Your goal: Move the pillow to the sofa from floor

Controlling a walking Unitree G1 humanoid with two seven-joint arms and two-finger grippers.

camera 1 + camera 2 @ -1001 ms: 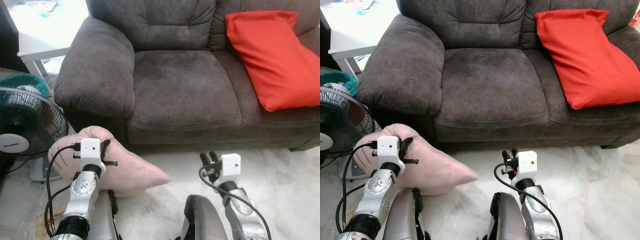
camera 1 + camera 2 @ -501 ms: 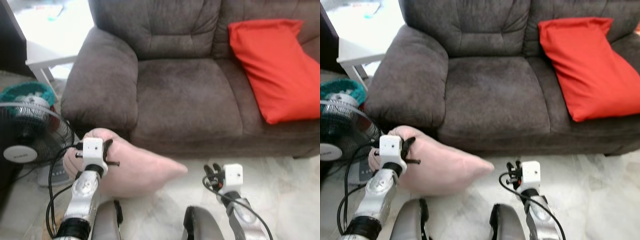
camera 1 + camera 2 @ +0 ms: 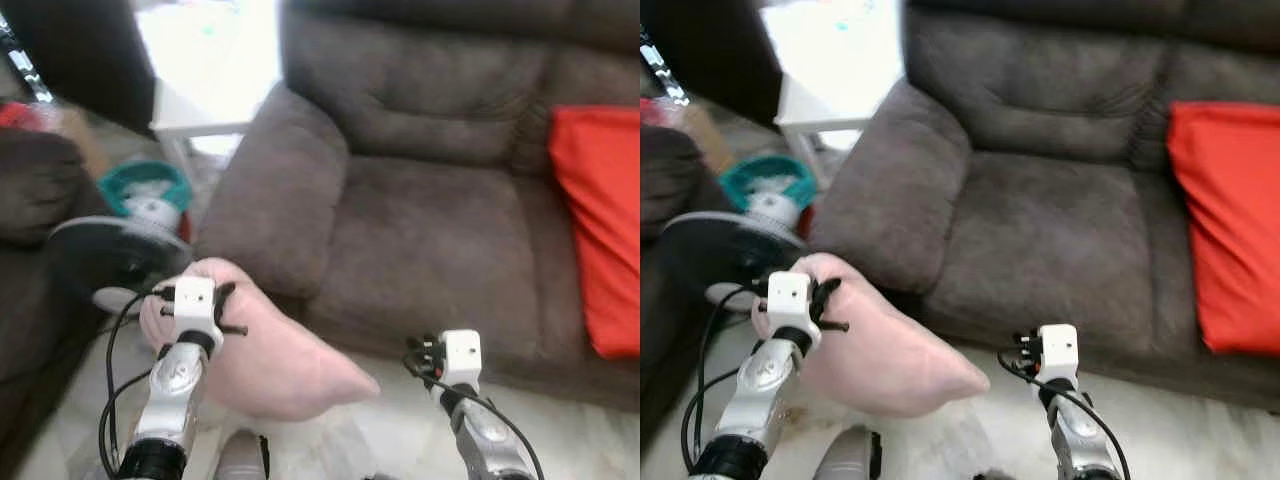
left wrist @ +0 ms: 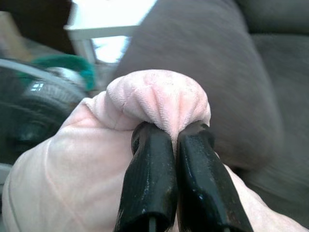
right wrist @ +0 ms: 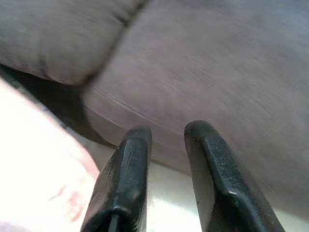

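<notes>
A pale pink pillow (image 3: 275, 355) hangs low in front of the grey sofa's left armrest (image 3: 275, 195). My left gripper (image 4: 175, 145) is shut on a bunched fold at the pillow's top corner. In the left eye view that gripper (image 3: 222, 305) sits at the lower left. My right gripper (image 3: 418, 355) is at the lower middle, just before the sofa's front edge. Its fingers (image 5: 133, 159) stand a little apart with nothing between them. The dark grey sofa (image 3: 430, 230) lies ahead, and its left seat cushion is bare.
A red pillow (image 3: 600, 220) leans on the sofa's right side. A black standing fan (image 3: 110, 260) stands at the left, with a teal basket (image 3: 145, 185) and a white table (image 3: 200, 110) behind it. The floor is pale marble.
The whole view has swung to the left and blurred, so the camera has moved. The pink pillow stays gripped in my left gripper, and the right gripper has moved higher and turned.
</notes>
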